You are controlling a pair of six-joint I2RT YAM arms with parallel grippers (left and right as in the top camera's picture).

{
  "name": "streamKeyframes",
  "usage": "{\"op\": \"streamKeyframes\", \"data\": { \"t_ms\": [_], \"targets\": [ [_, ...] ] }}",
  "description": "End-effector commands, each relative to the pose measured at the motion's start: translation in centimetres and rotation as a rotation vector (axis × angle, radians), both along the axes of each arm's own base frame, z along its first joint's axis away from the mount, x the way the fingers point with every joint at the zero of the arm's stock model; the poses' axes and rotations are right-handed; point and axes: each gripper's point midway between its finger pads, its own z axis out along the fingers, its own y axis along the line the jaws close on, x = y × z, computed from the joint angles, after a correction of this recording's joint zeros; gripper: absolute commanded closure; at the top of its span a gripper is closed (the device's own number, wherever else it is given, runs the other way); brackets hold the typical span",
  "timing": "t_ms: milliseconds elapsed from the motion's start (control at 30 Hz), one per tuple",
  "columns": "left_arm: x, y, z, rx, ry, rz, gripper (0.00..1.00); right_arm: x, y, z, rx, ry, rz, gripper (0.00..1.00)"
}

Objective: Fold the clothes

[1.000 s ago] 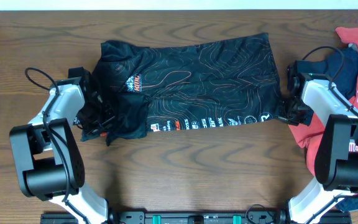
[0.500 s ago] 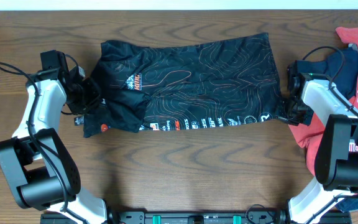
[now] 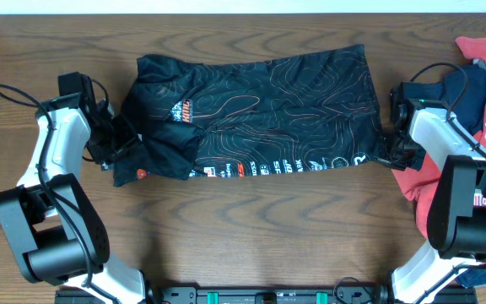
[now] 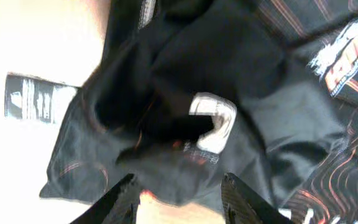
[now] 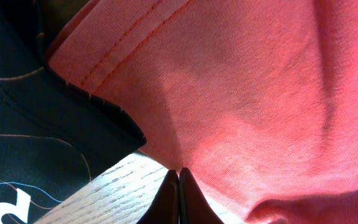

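Note:
The black jersey (image 3: 268,93) with orange contour lines lies spread flat across the table, white lettering along its near edge. Its left sleeve is folded in over the body (image 4: 229,74). My left gripper (image 3: 123,142) is open at the jersey's left edge; in the left wrist view the jaws (image 4: 178,186) straddle the edge of the bunched sleeve without gripping it. My right gripper (image 3: 385,154) is at the jersey's near right corner (image 5: 30,112). Its fingers (image 5: 179,177) are shut, tips on the edge of the red T-shirt (image 5: 247,81).
The red T-shirt (image 3: 479,46) and a navy T-shirt (image 3: 467,93) lie piled at the right edge, partly under my right arm. A white label (image 4: 213,121) shows on the folded sleeve. Bare wood table (image 3: 251,228) lies in front of the jersey.
My left gripper let go of the bunched sleeve, which still lies in folds, and drew back up and left to the jersey's left edge. The right arm has not moved.

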Motion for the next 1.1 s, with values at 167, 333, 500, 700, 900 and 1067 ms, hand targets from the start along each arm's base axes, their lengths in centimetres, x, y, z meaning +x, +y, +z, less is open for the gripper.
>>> {"op": "streamKeyframes", "data": {
  "t_ms": [167, 333, 500, 700, 900, 1067],
  "targets": [
    [-1.0, -5.6, 0.3, -0.07, 0.02, -0.21, 0.55, 0.1, 0.2, -0.2, 0.016, -0.009, -0.024, 0.99],
    [0.1, -8.1, -0.3, 0.094, -0.022, -0.394, 0.54, 0.1, 0.3, -0.2, 0.022, -0.009, -0.024, 0.99],
    [0.6, -9.7, -1.2, 0.248, -0.033, -0.499, 0.53, 0.1, 0.3, -0.2, 0.022, -0.009, -0.024, 0.99],
    [0.0, -10.4, -3.6, 0.31, 0.01, -0.558, 0.52, 0.1, 0.3, -0.2, 0.022, -0.008, -0.024, 0.99],
    [-0.2, -10.9, -5.0, 0.303, 0.038, -0.59, 0.52, 0.1, 0.3, -0.2, 0.022, -0.008, -0.024, 0.99],
    [-0.4, -11.6, -5.0, 0.3, 0.037, -0.609, 0.52, 0.1, 0.3, -0.2, 0.022, -0.008, -0.024, 0.99]
  ]
}}
